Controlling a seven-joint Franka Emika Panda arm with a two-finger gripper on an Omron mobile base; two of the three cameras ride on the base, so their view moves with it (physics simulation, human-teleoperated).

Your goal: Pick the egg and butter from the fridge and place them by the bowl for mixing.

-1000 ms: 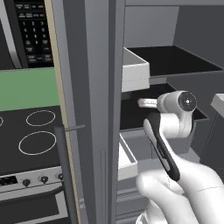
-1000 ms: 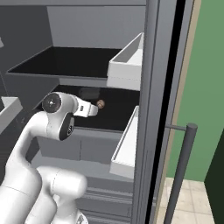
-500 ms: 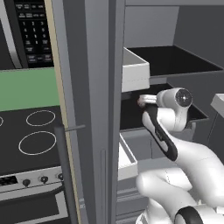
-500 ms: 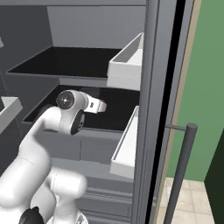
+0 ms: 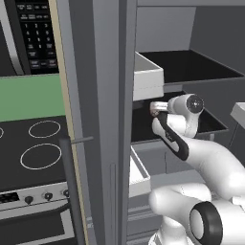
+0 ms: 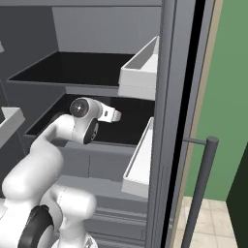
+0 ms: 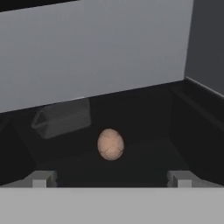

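Note:
The fridge (image 5: 107,124) stands open and my arm reaches onto its dark middle shelf (image 6: 131,133). In the hand view the egg (image 7: 110,144), tan and cracked-patterned, lies on the shelf floor just ahead of my gripper (image 7: 111,178), centred between the two fingertips (image 7: 41,178). The jaws stand wide open, apart from the egg, with nothing in them. From the base views the hand (image 5: 155,108) (image 6: 116,116) points into the shelf beside the white door bin. The butter and the bowl are out of view.
A see-through grey container (image 7: 63,117) lies behind and left of the egg. White door bins (image 5: 147,72) (image 6: 140,162) flank the shelf opening. The shelf's side wall (image 7: 199,109) rises right of the egg. A stove (image 5: 38,153) sits left of the fridge, whose bar handle (image 6: 199,193) hangs at right.
The arm has stretched deeper into the middle shelf, its hand moving forward toward the egg. The jaws have stayed open.

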